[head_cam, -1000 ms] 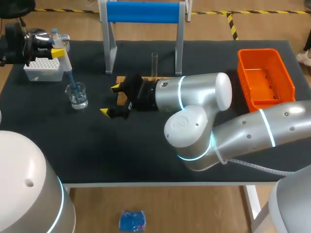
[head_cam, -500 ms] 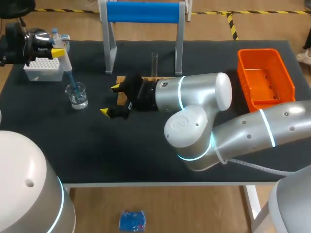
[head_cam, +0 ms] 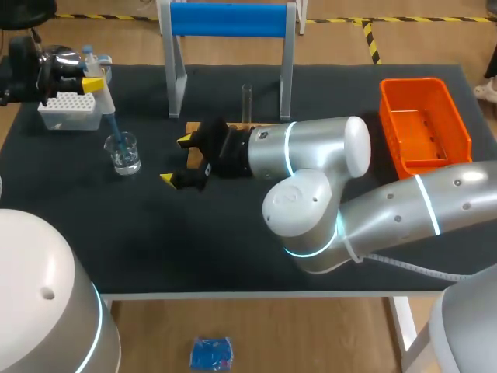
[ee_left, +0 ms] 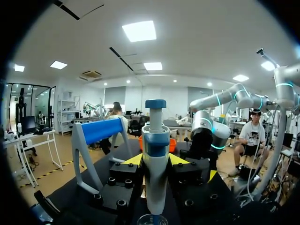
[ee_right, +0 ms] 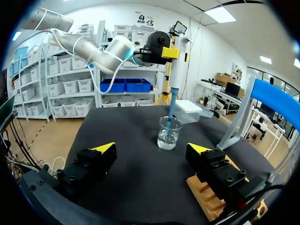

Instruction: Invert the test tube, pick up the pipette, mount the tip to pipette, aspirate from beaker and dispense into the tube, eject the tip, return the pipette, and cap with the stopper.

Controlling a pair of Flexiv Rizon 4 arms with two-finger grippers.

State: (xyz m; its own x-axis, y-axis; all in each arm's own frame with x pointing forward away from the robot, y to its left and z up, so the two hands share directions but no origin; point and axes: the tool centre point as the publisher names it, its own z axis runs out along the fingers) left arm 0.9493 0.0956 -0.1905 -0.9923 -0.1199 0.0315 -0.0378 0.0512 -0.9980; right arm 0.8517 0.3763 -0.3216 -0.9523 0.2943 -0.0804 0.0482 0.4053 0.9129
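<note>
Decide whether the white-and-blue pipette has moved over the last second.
No. The white-and-blue pipette stays put, tip inside the clear glass beaker.

An orange basket [head_cam: 411, 82] sits open-topped at the right edge of the dark tabletop [head_cam: 155, 233], near its far corner.

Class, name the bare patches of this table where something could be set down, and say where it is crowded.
Bare: the front-left mat, between beaker, right gripper and the front edge; also the back strip between blue stand and orange bin. Crowded: the back-left corner around rack and pipette, and the middle by the wooden block.
</note>
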